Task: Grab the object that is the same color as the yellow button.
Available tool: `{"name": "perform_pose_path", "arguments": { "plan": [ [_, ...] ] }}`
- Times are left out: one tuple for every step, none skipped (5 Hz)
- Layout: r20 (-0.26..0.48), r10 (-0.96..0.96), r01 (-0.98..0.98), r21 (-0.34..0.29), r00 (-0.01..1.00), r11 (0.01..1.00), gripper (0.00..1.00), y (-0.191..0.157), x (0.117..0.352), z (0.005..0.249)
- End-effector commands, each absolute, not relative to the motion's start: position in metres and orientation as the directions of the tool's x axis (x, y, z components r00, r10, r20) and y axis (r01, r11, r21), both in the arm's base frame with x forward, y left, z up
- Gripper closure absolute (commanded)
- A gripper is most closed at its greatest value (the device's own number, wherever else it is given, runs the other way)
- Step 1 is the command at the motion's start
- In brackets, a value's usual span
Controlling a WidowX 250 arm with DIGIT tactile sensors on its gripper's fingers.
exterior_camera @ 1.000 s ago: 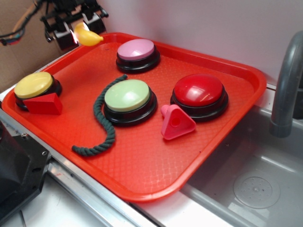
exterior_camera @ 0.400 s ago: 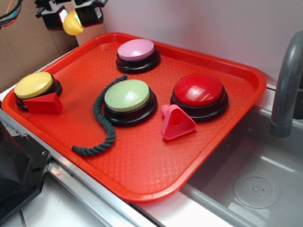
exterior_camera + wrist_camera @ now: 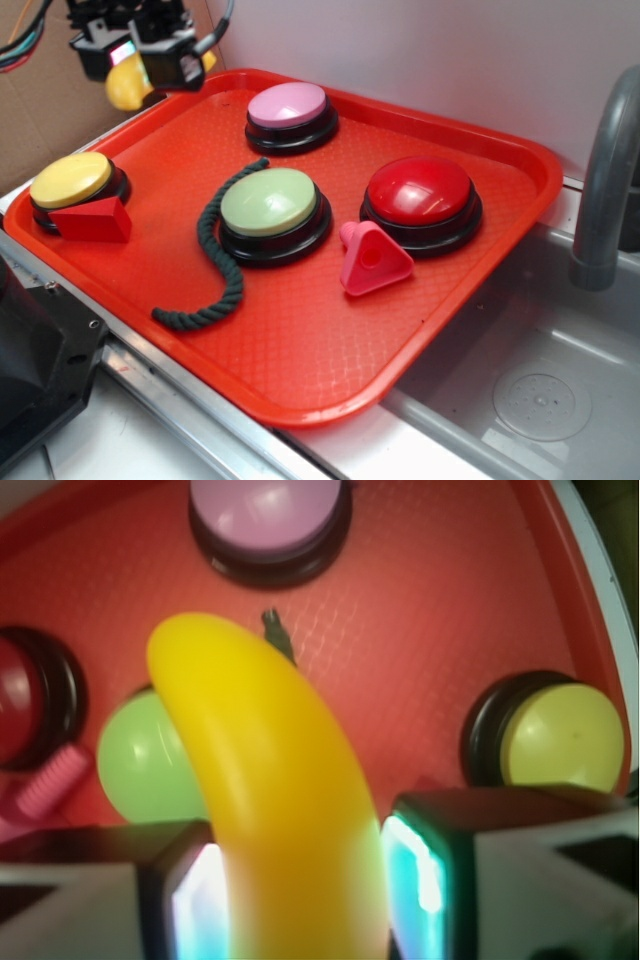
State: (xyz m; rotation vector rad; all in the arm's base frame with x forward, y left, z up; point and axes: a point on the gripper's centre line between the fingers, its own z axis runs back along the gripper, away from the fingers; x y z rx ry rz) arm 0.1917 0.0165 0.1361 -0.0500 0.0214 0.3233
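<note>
- The gripper (image 3: 128, 70) hangs in the air above the back-left corner of the red tray (image 3: 330, 380), closed on the yellow banana toy (image 3: 122, 85), which sits pinched between its two pads.
- From the wrist view the banana toy (image 3: 270, 800) rises out from between the pads (its curved end pointing toward the pink button (image 3: 268, 505)), so the grip appears to sit low on its body, likely a secure hold.
- The yellow button (image 3: 70, 180) rests at the tray's left edge with a red wedge block (image 3: 92, 220) touching its front; the toy matches its color, hence the choice.
- The green button (image 3: 268, 202), rope (image 3: 215, 270), red button (image 3: 420, 192) and pink triangle (image 3: 375, 260) lie untouched, well apart from the gripper.
- The grab looks essentially done.
</note>
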Motion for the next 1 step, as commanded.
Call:
{"name": "perform_pose_path", "arguments": {
  "plan": [
    [0.025, 0.163, -0.163, -0.031, 0.986, 0.986, 1.0, 0.0313, 0.1769, 0.1389]
  ]
}}
